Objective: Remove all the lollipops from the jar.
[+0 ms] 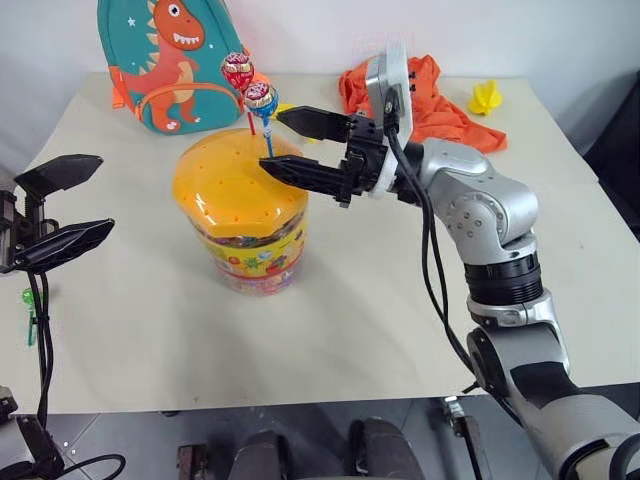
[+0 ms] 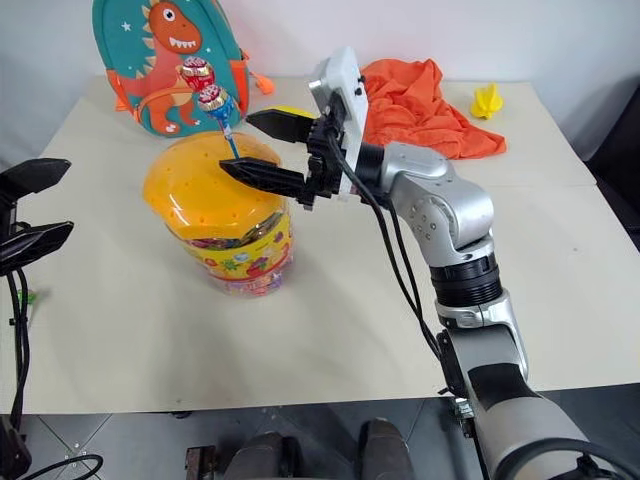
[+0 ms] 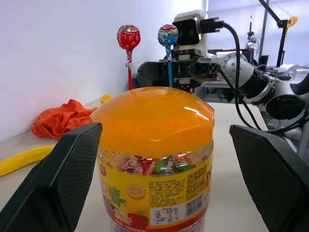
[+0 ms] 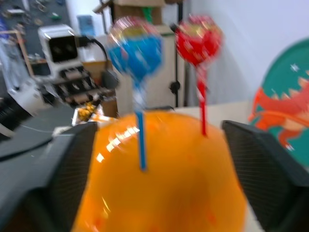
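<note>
The right gripper (image 1: 290, 145) hangs over the far side of the jar (image 1: 245, 215), with its two black fingers spread apart and nothing between them except air and the stick of the blue lollipop (image 1: 260, 98), which stands just in front of the gap. The stick is upright, so its long axis crosses the line of the fingers, and the jaws look well placed to close on it from the side. The red lollipop (image 1: 237, 70) stands just beside the blue one, a little farther back. Both are pushed into holes of the domed orange lid. The left gripper (image 1: 60, 210) is wide open and empty, well apart from the jar, so the right arm is clearly nearer.
</note>
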`<control>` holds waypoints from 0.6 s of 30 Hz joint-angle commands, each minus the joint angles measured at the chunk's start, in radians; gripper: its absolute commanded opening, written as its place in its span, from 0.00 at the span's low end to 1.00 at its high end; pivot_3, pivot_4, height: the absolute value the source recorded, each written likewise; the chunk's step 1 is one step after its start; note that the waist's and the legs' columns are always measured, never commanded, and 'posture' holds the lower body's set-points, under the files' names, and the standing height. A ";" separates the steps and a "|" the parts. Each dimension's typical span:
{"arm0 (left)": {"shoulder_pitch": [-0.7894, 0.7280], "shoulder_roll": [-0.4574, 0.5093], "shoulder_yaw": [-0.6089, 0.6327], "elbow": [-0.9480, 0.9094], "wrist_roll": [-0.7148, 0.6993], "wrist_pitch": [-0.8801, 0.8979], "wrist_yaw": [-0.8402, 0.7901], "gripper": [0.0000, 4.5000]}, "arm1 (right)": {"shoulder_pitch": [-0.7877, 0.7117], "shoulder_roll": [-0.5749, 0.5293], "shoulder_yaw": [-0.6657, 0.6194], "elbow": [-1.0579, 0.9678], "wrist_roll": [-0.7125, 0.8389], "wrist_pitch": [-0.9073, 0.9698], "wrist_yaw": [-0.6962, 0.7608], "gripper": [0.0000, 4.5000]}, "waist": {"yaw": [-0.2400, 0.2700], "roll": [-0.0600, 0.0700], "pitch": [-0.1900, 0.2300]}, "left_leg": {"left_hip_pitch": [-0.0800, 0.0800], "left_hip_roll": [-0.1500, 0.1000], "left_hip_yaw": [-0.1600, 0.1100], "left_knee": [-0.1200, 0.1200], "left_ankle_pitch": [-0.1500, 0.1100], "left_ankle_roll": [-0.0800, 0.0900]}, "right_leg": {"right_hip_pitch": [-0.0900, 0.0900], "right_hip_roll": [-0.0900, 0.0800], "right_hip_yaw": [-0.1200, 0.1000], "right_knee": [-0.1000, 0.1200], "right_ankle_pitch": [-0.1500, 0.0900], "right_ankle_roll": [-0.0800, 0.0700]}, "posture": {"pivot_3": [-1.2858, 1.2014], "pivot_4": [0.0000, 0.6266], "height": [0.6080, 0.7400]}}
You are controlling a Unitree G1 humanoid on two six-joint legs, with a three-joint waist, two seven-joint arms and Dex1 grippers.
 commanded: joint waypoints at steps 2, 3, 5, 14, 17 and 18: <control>0.012 0.006 0.022 -0.048 -0.031 -0.011 0.021 1.00 | -0.024 -0.003 -0.029 -0.029 0.012 -0.008 0.019 0.55 | -0.006 0.000 0.000 | 0.000 0.000 0.000 0.000 0.000 0.000 | 0.000 0.000 0.000 0.000 0.000 0.000 | 0.52 0.24 1.00; 0.013 0.005 0.021 -0.053 -0.035 -0.010 0.025 1.00 | -0.025 -0.002 -0.031 -0.030 0.012 -0.009 0.021 0.48 | -0.008 0.000 0.000 | 0.000 0.000 0.000 0.000 0.000 0.000 | 0.000 0.000 0.000 0.000 0.000 0.000 | 0.52 0.24 1.00; 0.012 0.004 0.017 -0.058 -0.039 -0.011 0.033 1.00 | -0.031 0.002 -0.032 -0.030 0.012 -0.010 0.021 0.32 | -0.012 0.000 0.000 | 0.000 0.000 -0.001 0.000 0.000 0.000 | 0.000 0.000 0.000 0.000 0.000 0.000 | 0.52 0.24 1.00; -0.002 -0.007 -0.006 -0.068 -0.043 -0.022 0.061 1.00 | -0.048 0.003 -0.023 -0.038 0.009 -0.007 0.034 0.00 | -0.014 0.000 0.000 | 0.000 -0.001 -0.009 0.000 0.000 0.000 | 0.000 0.000 0.000 0.000 0.000 0.000 | 0.52 0.24 1.00; -0.001 -0.010 -0.009 -0.072 -0.043 -0.025 0.069 1.00 | -0.047 0.000 -0.022 -0.045 0.018 -0.008 0.056 0.00 | -0.014 0.000 0.000 | 0.000 -0.001 -0.009 0.000 0.000 0.000 | 0.000 0.000 0.000 0.000 0.000 0.000 | 0.52 0.24 1.00; 0.000 -0.011 -0.009 -0.074 -0.044 -0.025 0.071 1.00 | -0.047 -0.001 -0.022 -0.047 0.019 -0.006 0.060 0.00 | -0.014 0.000 0.000 | 0.000 -0.001 -0.009 0.000 0.000 0.000 | 0.000 0.000 0.000 0.000 0.000 0.000 | 0.52 0.24 1.00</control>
